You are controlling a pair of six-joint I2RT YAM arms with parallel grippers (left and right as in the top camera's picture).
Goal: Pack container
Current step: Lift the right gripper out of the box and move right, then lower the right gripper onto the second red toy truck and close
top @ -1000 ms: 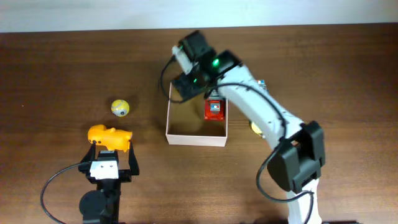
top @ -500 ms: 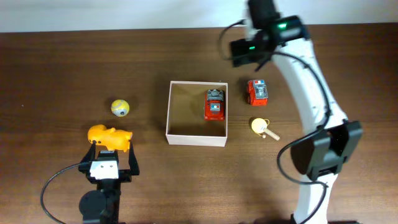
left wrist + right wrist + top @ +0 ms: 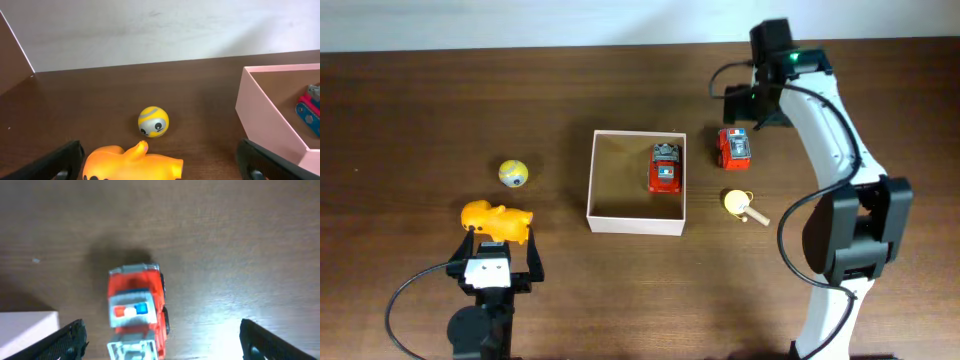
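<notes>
Right gripper [image 3: 745, 106]: released, fingers spread wide, hanging over the table [image 3: 410, 110] beyond the far right corner of the container [image 3: 636, 223], directly above a red toy truck [image 3: 733, 147]; the wrist view shows that truck lying on the wood between the two fingertips, clear of both. Left gripper [image 3: 501, 242]: likewise released, jaws at full spread, held well above the near left of the table, the orange toy [image 3: 496, 219] just ahead of its fingers; whether it touches them cannot be told. Table: dark brown wood grain, bearing every item listed. Container: square, open-topped, thin white walls, tan floor, standing upright near the table's centre, between the two grippers; holds one item. Orange toy: plastic animal figure, lying left of the container and well apart from it. Red toy truck: red body, grey and white top with a red-and-blue light bar, on the table just right of the container's far right corner, not touching the wall. Red toy car [image 3: 665, 168]: inside the container, in its far right part, beside the right wall. Yellow scoop [image 3: 740, 204]: small round yellow piece with a pale stick handle, on the table right of the container, on the near side of the red toy truck. Yellow ball [image 3: 513, 173]: small, grey face band, on the table beyond the orange toy, left of the container
</notes>
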